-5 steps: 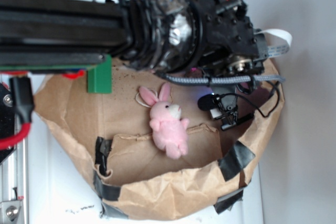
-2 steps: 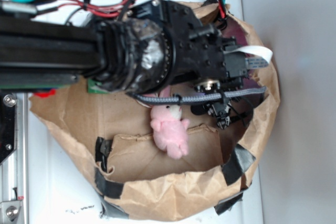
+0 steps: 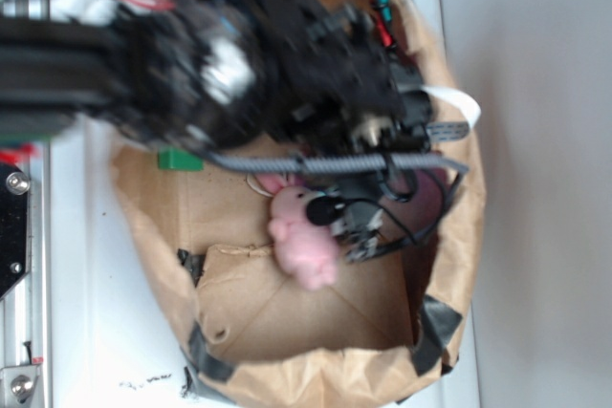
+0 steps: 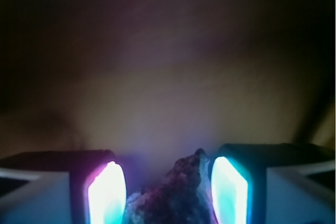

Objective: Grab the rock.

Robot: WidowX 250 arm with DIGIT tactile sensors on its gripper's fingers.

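One brown paper bag (image 3: 316,370), its rim rolled down and patched with black tape, filled most of the exterior view, and one black robot arm (image 3: 239,74), smeared by motion blur, lay across its top. Inside the bag were one pink plush bunny (image 3: 298,236) and, just beyond the arm's edge, one green block (image 3: 180,160) of which only a sliver showed.

The rock could not be made out from outside, since the arm covered that part of the bag. In the wrist view, one rock (image 4: 176,195), dark and lumpy with its pointed end up, sat between the two glowing fingers (image 4: 106,195) of the single gripper (image 4: 167,195). The jaws stood around the stone; the right pad seemed to touch it, while on the left side I could not tell contact from a narrow gap, so a firm grasp could not be confirmed.

The risk, as I judged it, was the stone's irregular shape: pads bearing on a lump or the tapered tip could let it pivot and slip out during a lift. The bunny lay close to the gripper's cabling and could be snagged.
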